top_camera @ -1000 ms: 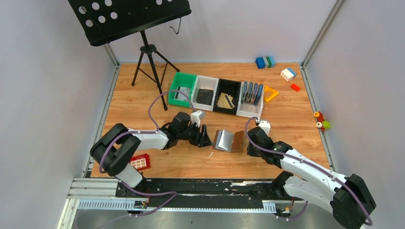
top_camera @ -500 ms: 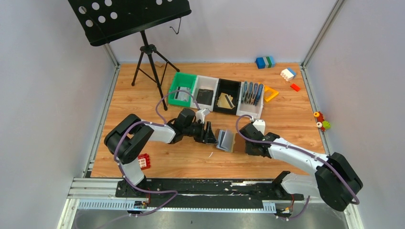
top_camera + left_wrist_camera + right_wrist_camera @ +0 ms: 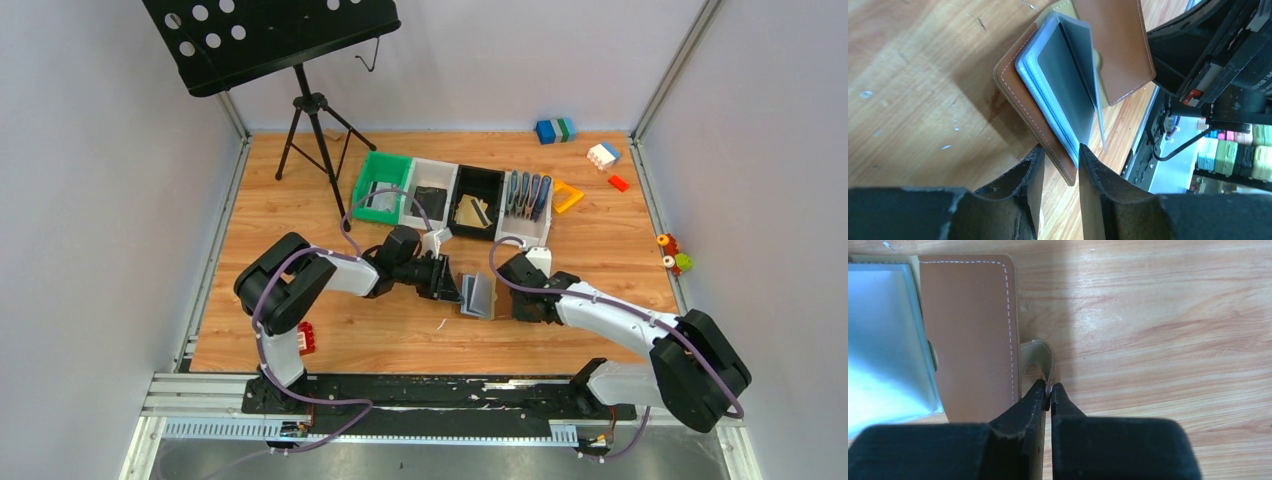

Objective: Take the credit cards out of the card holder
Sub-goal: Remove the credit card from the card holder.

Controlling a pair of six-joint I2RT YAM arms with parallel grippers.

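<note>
The brown leather card holder point(image 3: 478, 295) stands half open on the table between my grippers. In the left wrist view its cover point(image 3: 1020, 97) and grey-blue pockets point(image 3: 1048, 107) fan open, with a dark sheet point(image 3: 1068, 75) in a pocket; I cannot tell if it is a card. My left gripper point(image 3: 452, 287) is open, and the holder's lower corner lies between its fingertips point(image 3: 1058, 152). My right gripper point(image 3: 522, 303) is shut on the tab strap point(image 3: 1040, 352), pinched at the tips point(image 3: 1049, 390). A black card point(image 3: 430, 200) and gold cards point(image 3: 470, 212) lie in trays behind.
A row of trays sits at the back: green point(image 3: 380, 190), white, black, and one with blue-grey holders point(image 3: 527, 195). A music stand tripod point(image 3: 315, 140) is at back left. A red brick point(image 3: 305, 338) lies near the left arm. Toy blocks point(image 3: 555, 130) are at back right.
My left gripper has moved right up to the holder, which has folded narrower and more upright. My right arm has drawn in to the left, still holding the strap.
</note>
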